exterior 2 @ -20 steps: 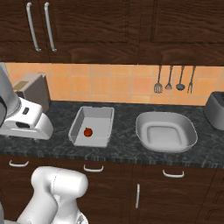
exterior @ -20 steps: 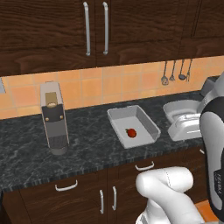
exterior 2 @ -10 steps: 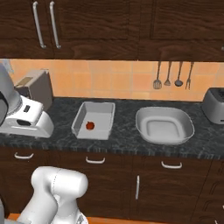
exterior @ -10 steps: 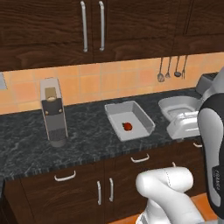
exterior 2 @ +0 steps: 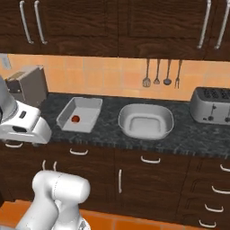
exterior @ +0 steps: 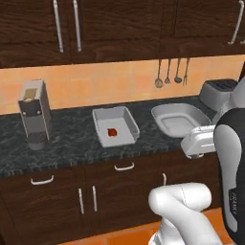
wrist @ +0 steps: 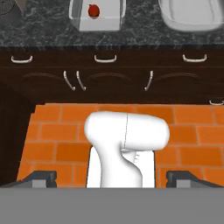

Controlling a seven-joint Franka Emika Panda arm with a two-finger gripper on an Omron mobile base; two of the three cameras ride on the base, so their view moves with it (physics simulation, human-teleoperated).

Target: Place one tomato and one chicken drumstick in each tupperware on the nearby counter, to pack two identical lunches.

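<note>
Left flank: coffee machine (exterior: pixel 34 114) standing apart from rectangular tupperware (exterior: pixel 115 125).
Right flank: toaster (exterior 2: pixel 211 105) standing apart from rounded tupperware (exterior 2: pixel 146 121).
Between tubs: table (exterior 2: pixel 109 120) lying passable.

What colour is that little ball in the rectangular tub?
Red. The tomato in the rectangular tupperware shows best in the hand view.

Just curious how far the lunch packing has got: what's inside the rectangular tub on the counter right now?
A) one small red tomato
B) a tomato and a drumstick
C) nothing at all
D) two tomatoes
A: a single red tomato lies on the floor of the rectangular tub, with nothing else beside it.
</note>
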